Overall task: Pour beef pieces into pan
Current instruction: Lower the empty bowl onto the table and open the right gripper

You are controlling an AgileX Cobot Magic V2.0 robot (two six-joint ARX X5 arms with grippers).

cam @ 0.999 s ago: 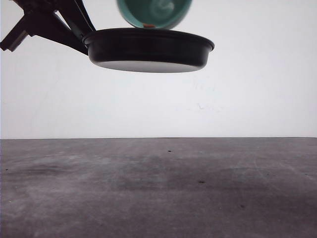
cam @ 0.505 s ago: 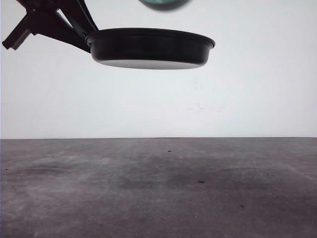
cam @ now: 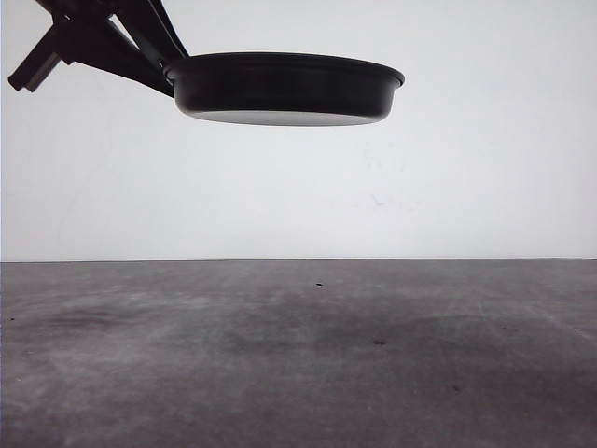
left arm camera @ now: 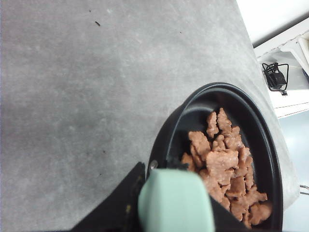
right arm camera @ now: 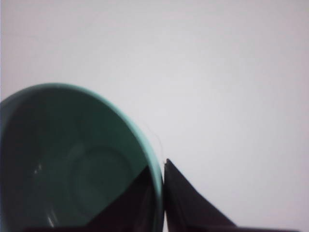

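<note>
Our left gripper (left arm camera: 166, 212) clamps the pan (left arm camera: 227, 159) by its handle, high above the table (cam: 298, 355). The beef pieces (left arm camera: 224, 169) lie inside the pan. Our right gripper (right arm camera: 161, 193) pinches the emptied bowl (right arm camera: 72, 164). We judge pouring complete; next, set both down level.

Front view: pan (cam: 284, 89) seen from below/side, so inside w/ beef pieces is hidden; left arm cut off at top-left edge, fingers not clear. Left wrist view: mint handle (left arm camera: 176, 203) covers left gripper (left arm camera: 159, 212) & near part of beef pieces (left arm camera: 224, 169); pan's rim cut at bottom edge. Right wrist view: teal bowl (right arm camera: 72, 169) blurry, cut off at left & bottom; right gripper (right arm camera: 161, 203) tips partly cropped.
</note>
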